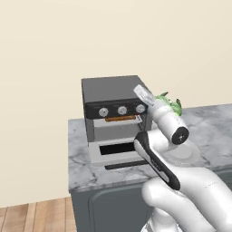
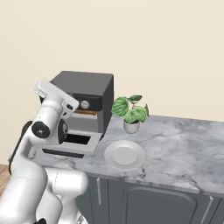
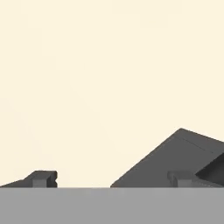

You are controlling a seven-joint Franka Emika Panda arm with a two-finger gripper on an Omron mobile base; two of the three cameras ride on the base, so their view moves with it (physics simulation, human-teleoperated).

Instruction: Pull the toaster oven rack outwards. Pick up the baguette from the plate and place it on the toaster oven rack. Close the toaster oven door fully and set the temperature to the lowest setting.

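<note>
**Bread's in, door still down, hand up by the knobs**

White arm fills the foreground of both base views, bulky and glossy, elbow bent, reaching up toward the toaster oven. That oven is a dark grey matte box sitting on a veined marble counter, black control strip across the front with three round silver knobs.

And look inside: the baguette lies on the toaster oven rack, a slim orange-brown strip on a flat pale shelf. The plate sits bare on the marble, round, shallow, raised rim, just in front of a small potted plant.

The toaster oven door hangs open, folded down flat, light grey frame, dark window, dark bar handle at its front edge.

The gripper is up in front of the oven's control strip. In the hand view two dark fingertips sit well apart at the bottom edge, so I read the claw as wide, holding nothing, aimed mostly at bare cream wall with a slanted slab of oven roof beside it.

Risks now? By my judgement the door comes next, and the hand is high above that handle. Come down carelessly and the wrist clips the knob strip. If the rack sticks out, the door may jam against it. Smooth round knobs could slip too.
</note>
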